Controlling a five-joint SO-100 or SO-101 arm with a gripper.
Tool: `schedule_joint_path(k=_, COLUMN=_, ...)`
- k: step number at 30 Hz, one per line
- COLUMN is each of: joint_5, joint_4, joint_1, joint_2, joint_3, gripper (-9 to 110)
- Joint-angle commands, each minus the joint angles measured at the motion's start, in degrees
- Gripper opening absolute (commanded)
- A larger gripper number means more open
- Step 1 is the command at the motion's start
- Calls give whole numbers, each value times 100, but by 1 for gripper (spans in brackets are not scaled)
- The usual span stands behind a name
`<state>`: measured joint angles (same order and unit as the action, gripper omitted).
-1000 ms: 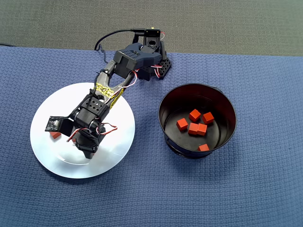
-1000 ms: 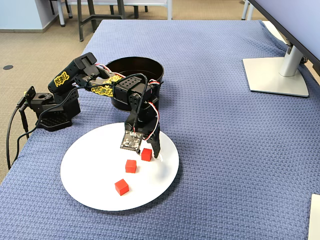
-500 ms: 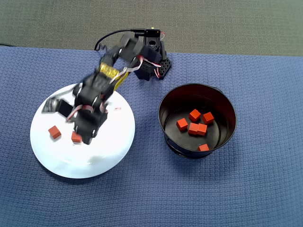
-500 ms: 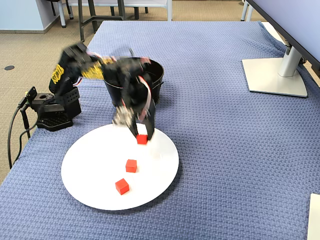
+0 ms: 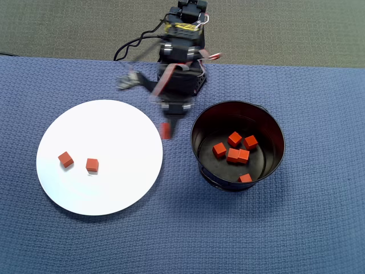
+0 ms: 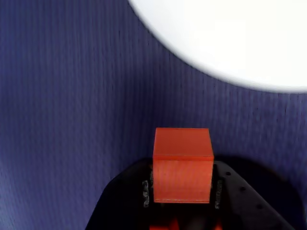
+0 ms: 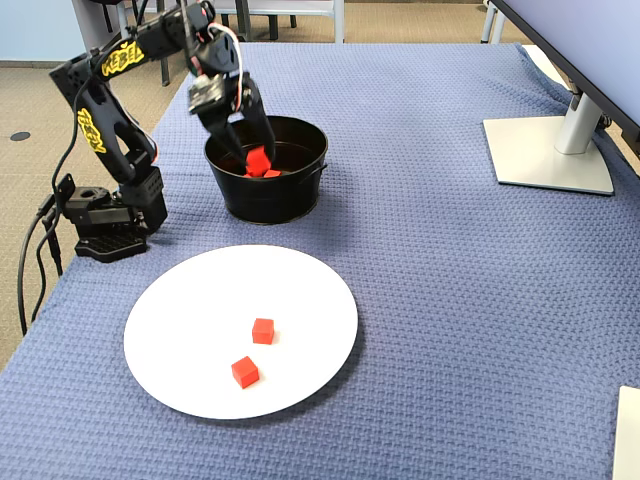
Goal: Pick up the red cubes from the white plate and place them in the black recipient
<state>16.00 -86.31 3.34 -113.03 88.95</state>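
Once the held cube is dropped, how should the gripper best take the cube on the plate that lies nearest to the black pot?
Take that cube by two opposite flat side faces, coming straight down from above. It sits flat on the white plate, apart from the other cube, so the fingers likely have room on both sides. Turn the wrist to match its slight rotation. The gripper now holds a cube.

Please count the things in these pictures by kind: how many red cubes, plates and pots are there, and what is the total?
Red cubes: 9 — 2 on the plate, 6 in the pot, 1 in the gripper jaws
White plate: 1
Black pot: 1
Total: 11
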Motion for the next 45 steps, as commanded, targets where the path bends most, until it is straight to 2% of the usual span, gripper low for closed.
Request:
schedule_joint_path(k=1, joint_5=-448, joint_4=44, joint_1=-1556, joint_2=-413, joint_3=211, gripper=12)
schedule_joint_path(k=2, joint_5=-396, joint_4=70, joint_1=-1916, joint_2=-387, joint_3=264, gripper=30)
schedule_joint_path(k=5, joint_5=-88, joint_4=105, joint_1=-2698, joint_2=-378, joint_3=360, gripper=36)
schedule_joint_path(k=7, joint_5=70, joint_4=18, joint_1=-2663, joint_2=-369, joint_3=167, gripper=45)
schedule_joint_path(k=8, joint_5=185, joint_4=-97, joint_1=-2487, joint_2=-343, joint_3=26, gripper=45)
schedule_joint_path(k=12, joint_5=606, joint_4=-88, joint_1=-844, joint_2=-316, joint_3=-272, gripper=26)
schedule_joint_path(k=15, joint_5=1169, joint_4=62, joint_1=598, joint_2=18, joint_3=-387, gripper=28)
schedule_joint_path(k=18, joint_5=1564, joint_4=642, joint_1=1898, joint_2=483, joint_3=-334, gripper=24)
schedule_joint_path(k=23, joint_5=2241, joint_4=1204, joint_1=3146, joint_2=1881, joint_3=-545, gripper=24)
schedule_joint_path(k=28, joint_5=2514, joint_4=1169, joint_1=3744, joint_2=3586, joint_3=-1573, gripper=27)
schedule_joint_path(k=35, joint_5=2470, joint_4=870, joint_1=3946, joint_2=5124, joint_3=-2918, gripper=27)
schedule_joint_path(k=45, joint_5=2188, joint_4=853, joint_1=3920, joint_2=5924, joint_3=-3674, gripper=22)
